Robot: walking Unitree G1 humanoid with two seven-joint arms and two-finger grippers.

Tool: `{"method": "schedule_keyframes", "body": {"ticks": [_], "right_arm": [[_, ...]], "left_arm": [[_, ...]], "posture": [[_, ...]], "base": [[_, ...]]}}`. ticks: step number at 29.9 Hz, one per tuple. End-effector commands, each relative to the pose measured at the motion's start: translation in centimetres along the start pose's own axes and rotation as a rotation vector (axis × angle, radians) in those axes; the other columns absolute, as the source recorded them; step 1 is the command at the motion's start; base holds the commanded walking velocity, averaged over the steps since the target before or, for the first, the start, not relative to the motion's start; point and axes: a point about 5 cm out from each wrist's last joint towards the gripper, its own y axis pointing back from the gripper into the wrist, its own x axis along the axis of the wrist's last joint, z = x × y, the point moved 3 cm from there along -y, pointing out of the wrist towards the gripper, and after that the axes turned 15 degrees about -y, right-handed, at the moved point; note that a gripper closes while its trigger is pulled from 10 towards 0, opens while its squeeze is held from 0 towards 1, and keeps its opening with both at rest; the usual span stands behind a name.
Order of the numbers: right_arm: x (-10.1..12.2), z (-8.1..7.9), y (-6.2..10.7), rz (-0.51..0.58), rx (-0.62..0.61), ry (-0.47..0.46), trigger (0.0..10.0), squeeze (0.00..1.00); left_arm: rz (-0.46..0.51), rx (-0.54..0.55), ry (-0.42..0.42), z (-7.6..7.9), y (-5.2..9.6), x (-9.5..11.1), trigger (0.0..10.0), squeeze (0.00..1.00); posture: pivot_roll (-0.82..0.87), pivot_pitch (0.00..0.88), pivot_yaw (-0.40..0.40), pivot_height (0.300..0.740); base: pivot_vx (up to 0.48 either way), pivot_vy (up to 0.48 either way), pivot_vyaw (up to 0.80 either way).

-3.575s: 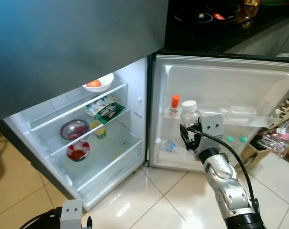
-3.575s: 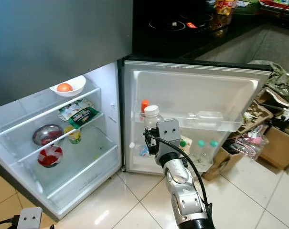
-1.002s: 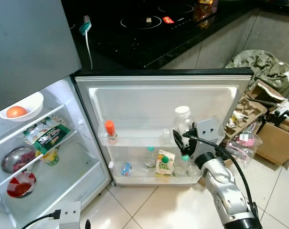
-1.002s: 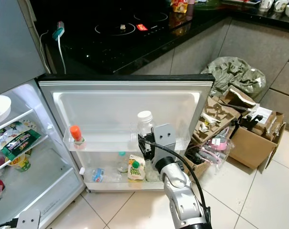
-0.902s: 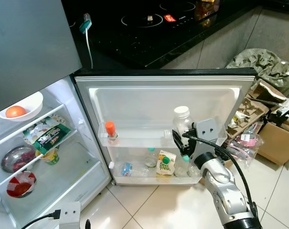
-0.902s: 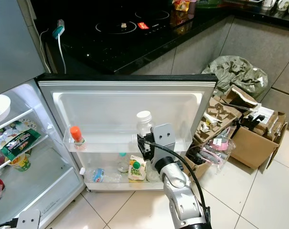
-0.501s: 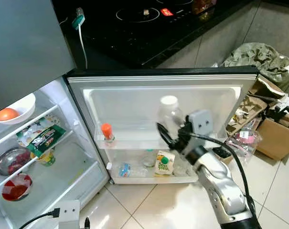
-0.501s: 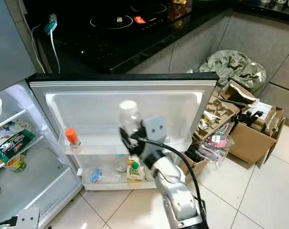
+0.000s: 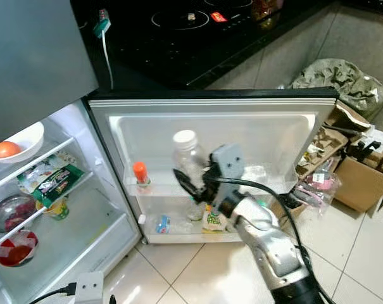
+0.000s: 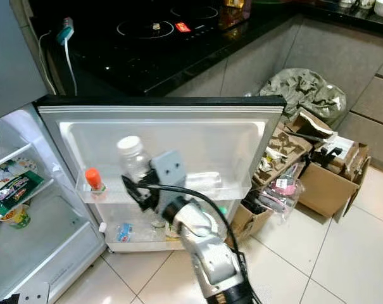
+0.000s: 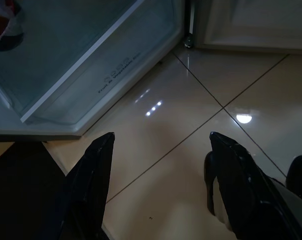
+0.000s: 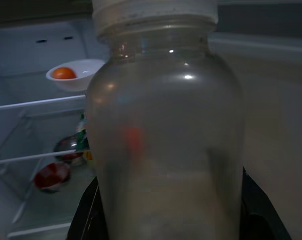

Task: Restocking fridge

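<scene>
Black cooktop (image 9: 178, 31), cardboard boxes (image 10: 327, 180) and grey-green bag (image 10: 299, 88) on tiled floor (image 10: 343, 253).

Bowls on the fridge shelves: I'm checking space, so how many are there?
3: white bowl with an orange on the top shelf, metal bowl below it, red-filled bowl lowest. More may be hidden.

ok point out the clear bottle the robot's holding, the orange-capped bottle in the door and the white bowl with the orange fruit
clear bottle (image 9: 188, 158), left eye view, on its body
orange-capped bottle (image 9: 140, 172), left eye view, on its cap
white bowl (image 9: 28, 138), left eye view, on its rim
</scene>
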Motion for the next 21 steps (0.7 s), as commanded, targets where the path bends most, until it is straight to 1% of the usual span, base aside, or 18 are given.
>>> {"method": "schedule_keyframes", "body": {"ticks": [1,5,6,7,10,15,18,21], "right_arm": [[-0.3,-0.4,-0.4,-0.001,0.015,0.008,10.0,0.0],[0.4,0.6,-1.8,0.039,-0.032,0.011,10.0,0.0],[0.5,1.0,-2.6,0.039,-0.04,0.021,10.0,0.0],[0.5,1.0,-2.6,0.039,-0.04,0.021,10.0,0.0],[0.3,1.2,-3.4,0.025,-0.039,0.036,10.0,0.0],[0.5,2.6,-4.4,0.018,-0.08,0.033,10.0,0.0],[0.7,2.9,-4.8,0.023,-0.076,0.021,10.0,0.0],[1.3,2.6,-5.7,0.027,-0.025,0.05,10.0,0.0]], "left_arm": [[-0.04,0.009,-0.011,-0.2,0.5,-1.2,10.0,0.0],[-0.043,0.018,-0.009,-0.4,0.8,-1.3,10.0,0.0],[-0.043,0.022,-0.008,-0.5,1.0,-1.4,10.0,0.0],[-0.043,0.022,-0.008,-0.5,1.0,-1.4,10.0,0.0],[-0.042,0.029,-0.007,-0.7,1.3,-1.4,10.0,0.0],[-0.038,0.052,0.004,-1.3,1.8,-1.3,10.0,0.0],[-0.038,0.056,0.004,-1.4,2.1,-1.4,10.0,0.0],[-0.044,0.063,0.001,-1.8,2.6,-1.6,10.0,0.0]], "posture": [[-0.04,0.242,-0.024,0.71],[-0.01,0.262,-0.028,0.71],[0.01,0.272,-0.03,0.71],[0.01,0.272,-0.03,0.71],[0.03,0.279,-0.031,0.71],[0.07,0.302,-0.037,0.71],[0.08,0.309,-0.038,0.71],[0.11,0.32,-0.039,0.71]], "base": [[0.0,0.0,0.0],[0.0,0.0,0.0],[0.0,0.0,0.0],[0.0,0.0,0.0],[0.0,0.0,0.0],[0.0,0.0,0.0],[0.0,0.0,0.0],[0.0,0.0,0.0]]}}
